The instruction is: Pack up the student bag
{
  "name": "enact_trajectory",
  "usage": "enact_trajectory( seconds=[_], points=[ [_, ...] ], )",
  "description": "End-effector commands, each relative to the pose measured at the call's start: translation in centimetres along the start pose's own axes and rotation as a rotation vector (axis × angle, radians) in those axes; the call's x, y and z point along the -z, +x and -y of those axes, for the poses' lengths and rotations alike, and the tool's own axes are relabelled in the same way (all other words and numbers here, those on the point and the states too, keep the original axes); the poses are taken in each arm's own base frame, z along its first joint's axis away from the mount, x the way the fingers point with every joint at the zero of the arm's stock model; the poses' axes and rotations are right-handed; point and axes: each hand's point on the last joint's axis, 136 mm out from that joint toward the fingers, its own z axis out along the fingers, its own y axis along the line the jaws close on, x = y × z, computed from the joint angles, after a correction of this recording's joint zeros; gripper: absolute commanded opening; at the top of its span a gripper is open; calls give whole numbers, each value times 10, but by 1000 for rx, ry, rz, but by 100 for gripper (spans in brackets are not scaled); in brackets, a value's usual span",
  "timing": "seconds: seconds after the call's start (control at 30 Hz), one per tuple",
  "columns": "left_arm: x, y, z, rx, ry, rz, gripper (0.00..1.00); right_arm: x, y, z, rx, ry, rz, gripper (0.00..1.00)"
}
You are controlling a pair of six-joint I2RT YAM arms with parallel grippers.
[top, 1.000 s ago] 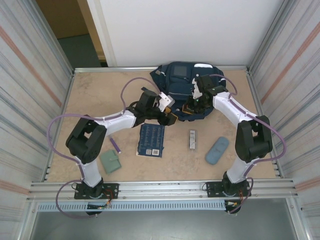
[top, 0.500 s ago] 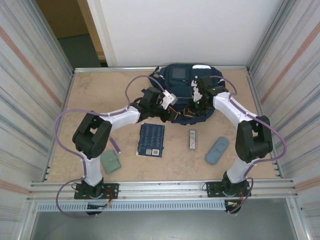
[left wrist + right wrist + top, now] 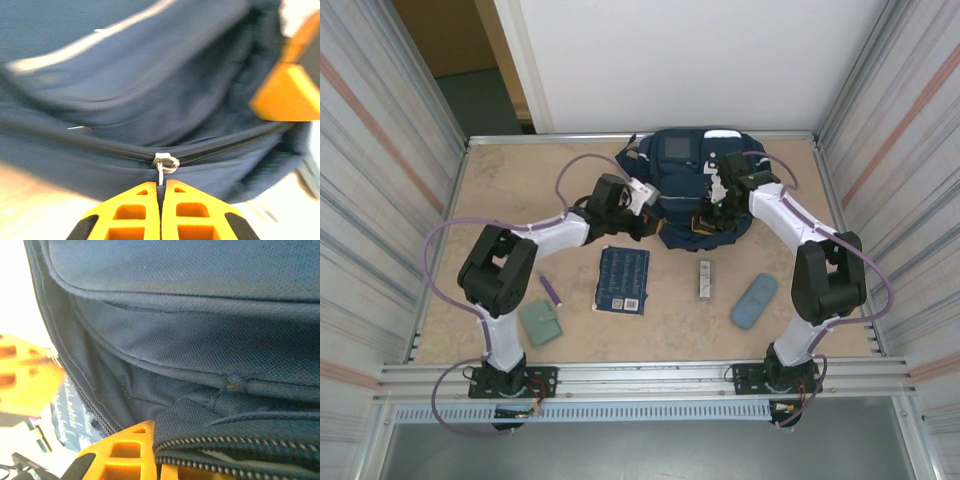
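The navy student bag [image 3: 685, 175] lies at the back middle of the table, with a pale stripe [image 3: 90, 42] across its fabric. My left gripper [image 3: 645, 205] is at the bag's left side. Its orange jaws [image 3: 161, 184] are shut on the thin metal zipper pull, just below the slider [image 3: 166, 162]. My right gripper [image 3: 713, 213] is at the bag's front right, and its jaws [image 3: 157, 440] are shut on the bag's zipper edge [image 3: 225, 442]. The mesh lining [image 3: 190, 365] shows above them.
In front of the bag lie a dark-blue book [image 3: 623, 279], a small grey stick-like item [image 3: 704, 277] and a grey-blue pouch [image 3: 754, 300]. A purple pen [image 3: 551, 290] and a green wallet-like item [image 3: 540, 322] lie by the left arm. Metal walls close both sides.
My left gripper moved up and left along the bag's left side and closed on the zipper pull. The bag's front edge shifted a little. The right gripper moved slightly right and toward the front.
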Motion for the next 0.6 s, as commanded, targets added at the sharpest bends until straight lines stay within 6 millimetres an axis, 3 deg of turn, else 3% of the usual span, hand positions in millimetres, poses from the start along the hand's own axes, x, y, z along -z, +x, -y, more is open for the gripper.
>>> enact_trajectory(
  seconds=[0.0,0.1,0.23,0.4,0.57],
  points=[
    [23,2,-49,94,-218,16,0,29,-26,-10,68,2,109,0],
    [27,5,-61,98,-277,21,0,34,-38,-16,69,-1,129,0],
    [33,-1,-53,98,-249,45,0,49,-50,-31,94,-21,151,0],
    [50,-17,-21,27,-152,165,0,64,-65,-34,130,-13,204,1],
    [57,-14,4,-44,-166,174,0,65,-80,-45,140,-53,224,2]
  ],
)
